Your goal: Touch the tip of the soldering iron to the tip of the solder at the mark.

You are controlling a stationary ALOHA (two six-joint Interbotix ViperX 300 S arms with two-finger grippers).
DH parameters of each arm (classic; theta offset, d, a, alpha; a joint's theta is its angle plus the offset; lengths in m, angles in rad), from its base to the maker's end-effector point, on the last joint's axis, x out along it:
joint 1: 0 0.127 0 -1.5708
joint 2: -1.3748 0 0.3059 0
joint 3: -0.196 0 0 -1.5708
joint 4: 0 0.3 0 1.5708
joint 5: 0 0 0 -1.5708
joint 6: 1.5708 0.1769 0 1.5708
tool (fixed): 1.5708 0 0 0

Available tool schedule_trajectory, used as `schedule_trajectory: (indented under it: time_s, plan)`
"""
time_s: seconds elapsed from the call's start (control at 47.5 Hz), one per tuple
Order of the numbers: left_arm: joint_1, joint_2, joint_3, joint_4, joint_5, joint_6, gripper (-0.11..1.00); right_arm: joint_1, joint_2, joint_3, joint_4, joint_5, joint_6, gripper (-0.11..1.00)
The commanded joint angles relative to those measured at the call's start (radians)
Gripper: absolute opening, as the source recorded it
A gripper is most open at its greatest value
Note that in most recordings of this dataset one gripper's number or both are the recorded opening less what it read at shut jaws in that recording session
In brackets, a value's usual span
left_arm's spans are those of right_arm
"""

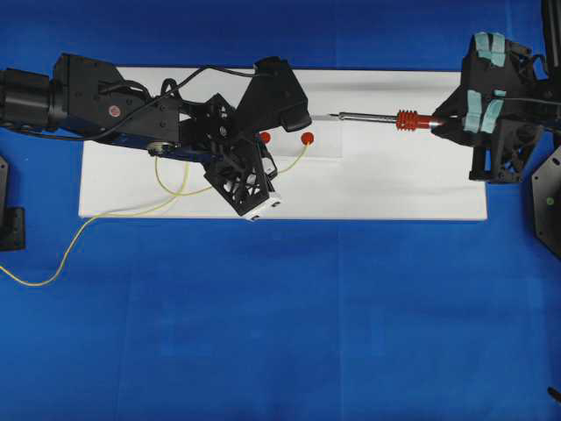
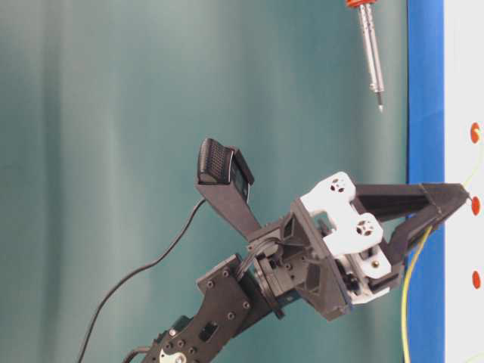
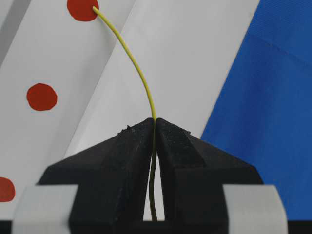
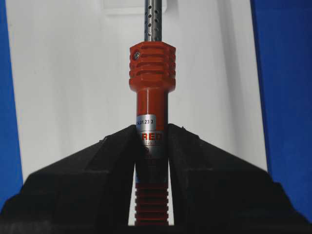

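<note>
My left gripper (image 1: 272, 174) (image 3: 155, 121) (image 2: 456, 198) is shut on the solder (image 1: 294, 160) (image 3: 139, 73), a thin yellow wire. The wire arcs up from the fingertips and its tip rests on a red mark (image 1: 307, 139) (image 3: 83, 9). My right gripper (image 1: 438, 123) (image 4: 152, 131) is shut on the red-orange handle of the soldering iron (image 1: 405, 120) (image 4: 152, 78) (image 2: 370, 45). The iron points left. Its silver shaft ends to the right of that mark and above the board, apart from the solder tip.
A white board (image 1: 394, 184) lies on a blue cloth (image 1: 307, 333). A second red mark (image 1: 265, 137) (image 3: 41, 96) sits left of the first, and a third (image 3: 4, 189) shows in the left wrist view. The solder's slack (image 1: 53, 263) trails off the board's left front corner.
</note>
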Motion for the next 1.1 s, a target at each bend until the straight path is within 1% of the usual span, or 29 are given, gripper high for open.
schedule_trajectory:
  time_s: [0.0,0.169,0.316,0.485,0.737,1.075]
  plan:
    - [-0.002,-0.015,-0.011,0.000,-0.008,-0.002,0.03,-0.002,0.014,-0.011,0.000,-0.008,0.002,0.07]
    - [-0.002,-0.015,-0.012,0.000,-0.008,-0.002,0.03,-0.002,0.071,-0.014,0.002,-0.025,0.003,0.07]
    - [-0.002,-0.015,-0.014,0.000,-0.008,-0.002,0.03,-0.002,0.141,-0.023,0.002,-0.061,0.002,0.07]
    - [0.000,-0.015,-0.014,0.000,-0.008,-0.006,0.03,-0.002,0.192,-0.028,0.002,-0.100,0.002,0.07]
    - [0.000,-0.015,-0.014,0.000,-0.008,-0.006,0.03,0.018,0.227,-0.028,0.009,-0.147,0.002,0.07]
    - [0.000,-0.014,-0.017,0.000,-0.008,-0.006,0.03,0.023,0.261,-0.029,0.011,-0.155,0.002,0.07]
